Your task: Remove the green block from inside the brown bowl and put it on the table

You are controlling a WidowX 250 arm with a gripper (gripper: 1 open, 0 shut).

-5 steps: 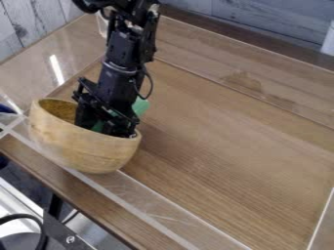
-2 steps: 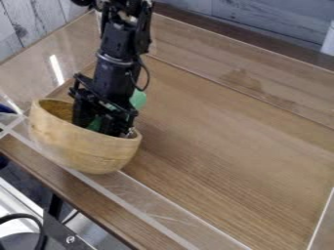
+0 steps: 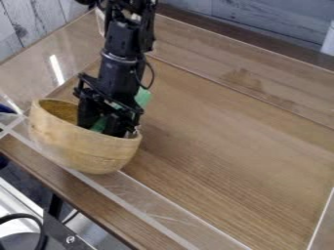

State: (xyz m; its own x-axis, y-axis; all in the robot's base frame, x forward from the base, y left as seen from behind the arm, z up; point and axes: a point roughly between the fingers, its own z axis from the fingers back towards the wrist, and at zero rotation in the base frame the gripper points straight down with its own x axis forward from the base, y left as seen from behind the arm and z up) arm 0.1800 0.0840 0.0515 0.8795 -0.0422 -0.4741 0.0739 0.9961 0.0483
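Tan wood made up the bowl [image 3: 81, 140], sitting at the left of the table [image 3: 235, 146]. My gripper [image 3: 104, 119] reached down into it, because the block was inside. My jaws were partly open. A bit of green, the block [image 3: 143, 101], showed just right of my arm, at the bowl's far rim. I could not tell if I held it.

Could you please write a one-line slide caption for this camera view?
Gripper partly open, reaching down into the brown bowl at the wood-grain table's near-left corner.
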